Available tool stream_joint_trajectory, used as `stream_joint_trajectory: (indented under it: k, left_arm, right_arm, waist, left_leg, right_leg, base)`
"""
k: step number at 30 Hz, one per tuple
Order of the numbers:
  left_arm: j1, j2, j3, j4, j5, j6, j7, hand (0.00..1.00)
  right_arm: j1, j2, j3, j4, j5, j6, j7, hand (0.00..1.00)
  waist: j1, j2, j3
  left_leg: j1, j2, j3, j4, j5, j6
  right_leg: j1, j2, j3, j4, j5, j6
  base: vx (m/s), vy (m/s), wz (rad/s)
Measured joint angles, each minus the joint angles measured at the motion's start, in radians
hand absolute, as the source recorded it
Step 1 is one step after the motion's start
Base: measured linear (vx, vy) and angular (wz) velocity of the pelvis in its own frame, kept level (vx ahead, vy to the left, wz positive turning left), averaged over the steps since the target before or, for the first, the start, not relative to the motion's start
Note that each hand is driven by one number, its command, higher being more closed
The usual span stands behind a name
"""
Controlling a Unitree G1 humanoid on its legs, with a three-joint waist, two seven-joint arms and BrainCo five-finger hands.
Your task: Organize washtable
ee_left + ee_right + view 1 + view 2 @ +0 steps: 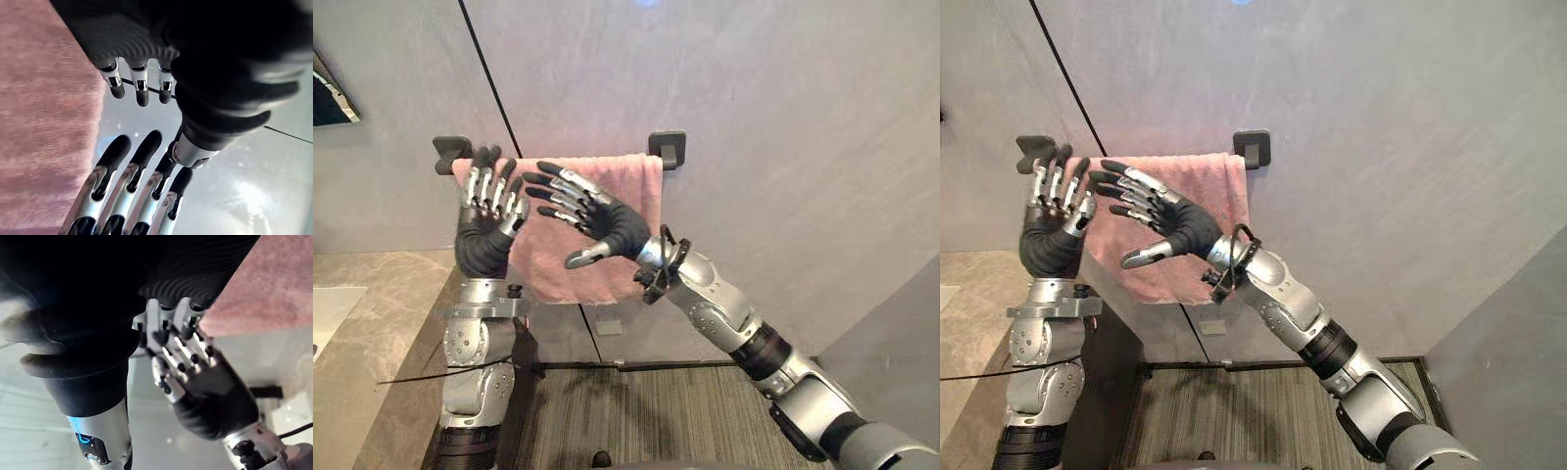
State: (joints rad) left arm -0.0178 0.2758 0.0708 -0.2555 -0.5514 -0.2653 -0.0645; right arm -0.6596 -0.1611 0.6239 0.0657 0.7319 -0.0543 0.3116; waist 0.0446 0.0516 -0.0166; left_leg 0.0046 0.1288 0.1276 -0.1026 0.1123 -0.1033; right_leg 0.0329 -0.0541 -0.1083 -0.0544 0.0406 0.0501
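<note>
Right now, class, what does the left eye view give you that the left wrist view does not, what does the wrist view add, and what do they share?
The left eye view adds the dark wall brackets of the rail, the stone counter and the carpet. The left wrist view adds a close look at the nap of the towel. Both share the pink towel, the left hand and the right hand, each with fingers straight.

soft pink cloth towel: plain dusty pink | square rail bracket: black | smooth wall: pale grey | stone tabletop: veined beige | carpet floor: grey-brown stripes
</note>
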Motion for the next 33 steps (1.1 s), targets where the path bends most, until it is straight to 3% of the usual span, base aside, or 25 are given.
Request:
stream_joint_trajectory:
  k: [7,14,22,33]
  left_arm:
    - [0.024,0.016,-0.028,0.118,-0.049,0.033,-0.106,0.00]
    - [0.035,0.051,-0.041,0.190,-0.076,0.062,-0.159,0.00]
    - [-0.086,0.053,-0.041,0.329,-0.074,0.062,-0.087,0.00]
    - [-0.259,0.054,-0.036,0.405,-0.074,0.043,0.008,0.00]
  right_arm:
    - [-0.005,-0.066,0.030,0.004,-0.027,0.023,0.028,0.00]
    - [0.004,-0.094,0.053,0.036,-0.067,0.030,0.037,0.00]
    - [0.011,-0.061,-0.117,0.075,-0.083,0.018,-0.025,0.00]
    - [0.037,-0.057,-0.309,0.118,-0.074,-0.042,-0.138,0.00]
  waist:
    - [-0.004,0.000,0.000]
    - [-0.004,-0.007,0.013]
    - [-0.001,-0.019,0.130]
    - [-0.001,-0.019,0.199]
  left_leg:
    - [-0.005,0.000,0.001,-0.001,0.000,0.000]
    - [-0.076,0.002,-0.007,-0.001,0.017,0.005]
    - [-0.240,0.013,-0.044,0.003,0.067,0.006]
    - [-0.310,0.015,-0.029,0.006,0.080,0.010]
  right_leg:
    - [-0.008,-0.001,0.002,0.002,-0.006,0.001]
    - [-0.082,0.001,-0.001,0.022,0.000,0.000]
    - [-0.224,0.015,-0.025,0.029,0.044,-0.012]
    - [-0.302,0.017,0.000,0.021,0.068,-0.013]
  base:
    - [0.00,0.000,0.00]
    - [-0.01,0.000,0.02]
    - [-0.06,-0.001,0.11]
    - [-0.01,0.005,-0.06]
